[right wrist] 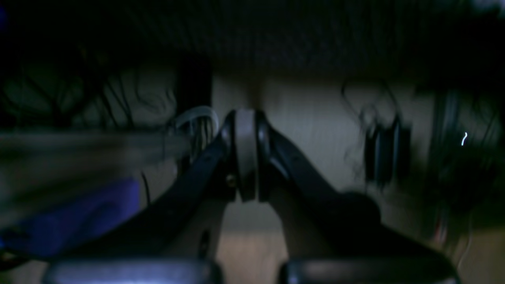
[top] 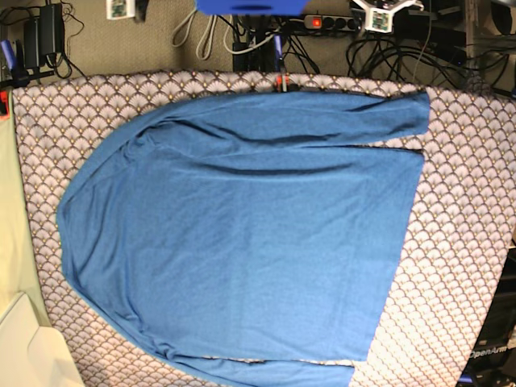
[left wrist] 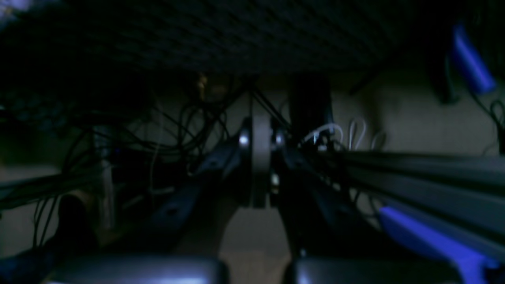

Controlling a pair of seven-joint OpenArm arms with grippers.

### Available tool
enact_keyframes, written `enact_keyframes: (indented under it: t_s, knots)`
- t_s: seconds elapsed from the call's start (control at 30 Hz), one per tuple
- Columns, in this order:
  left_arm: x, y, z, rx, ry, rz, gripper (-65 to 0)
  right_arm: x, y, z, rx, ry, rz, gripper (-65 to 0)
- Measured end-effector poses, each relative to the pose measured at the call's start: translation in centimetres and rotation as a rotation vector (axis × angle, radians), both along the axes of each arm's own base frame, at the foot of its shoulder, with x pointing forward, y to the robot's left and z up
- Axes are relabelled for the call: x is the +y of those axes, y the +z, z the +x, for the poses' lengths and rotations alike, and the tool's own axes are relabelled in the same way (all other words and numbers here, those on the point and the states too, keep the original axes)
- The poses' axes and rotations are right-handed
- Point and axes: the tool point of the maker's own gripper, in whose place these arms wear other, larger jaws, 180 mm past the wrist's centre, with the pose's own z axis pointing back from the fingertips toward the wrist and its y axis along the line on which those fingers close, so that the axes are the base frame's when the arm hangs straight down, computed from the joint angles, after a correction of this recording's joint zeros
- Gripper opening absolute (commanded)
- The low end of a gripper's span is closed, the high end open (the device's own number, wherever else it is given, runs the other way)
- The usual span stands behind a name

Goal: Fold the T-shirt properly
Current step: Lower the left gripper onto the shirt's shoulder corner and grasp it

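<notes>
The blue T-shirt point(top: 242, 234) lies spread flat on the scallop-patterned tablecloth point(top: 468, 242) in the base view. Its shoulders point left and its hem points right. One long sleeve point(top: 379, 113) runs along the far edge, and the other point(top: 266, 372) runs along the near edge. Parts of both arms show at the top edge of the base view. In the dark left wrist view my left gripper point(left wrist: 257, 157) is shut, pads pressed together with nothing between them. The right gripper point(right wrist: 246, 154) is likewise shut and empty. Both are raised above the table's height, with no shirt near them.
Cables and a power strip point(top: 322, 22) lie on the floor beyond the table's far edge, beside a blue part point(top: 250, 6). A cream surface point(top: 24, 347) sits at the near left corner. Both wrist views show tangled cables point(left wrist: 165, 130) and blue frame parts point(left wrist: 434, 240).
</notes>
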Motion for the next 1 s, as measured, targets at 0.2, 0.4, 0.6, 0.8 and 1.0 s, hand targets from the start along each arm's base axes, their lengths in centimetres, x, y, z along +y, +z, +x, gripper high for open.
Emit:
enact_keyframes:
  t_s: [0.2,0.4,0.6,0.8,1.0]
  knots:
    - [0.7,4.6,2.3,-0.117,0.017,0.013,-57.6,0.5,3.4,2.3,-0.096,0.007,0.006,-56.8]
    - [2.7,6.8,3.3,-0.167,0.110,-0.041,-26.3,0.4,3.5,2.6,-0.103,0.037,0.002,-40.4]
    - [7.8,8.2,5.3,-0.227,0.246,-0.084,-23.8,0.1,3.9,4.1,-0.146,0.043,-0.008,-38.3]
    - [11.2,6.4,6.6,-0.240,0.335,-0.075,-23.8,0.2,4.2,5.5,-0.184,0.044,-0.007,-38.3]
    - [12.4,3.8,7.6,-0.227,0.391,-0.087,-23.8,0.2,4.3,6.1,-0.197,0.044,-0.008,-38.4]
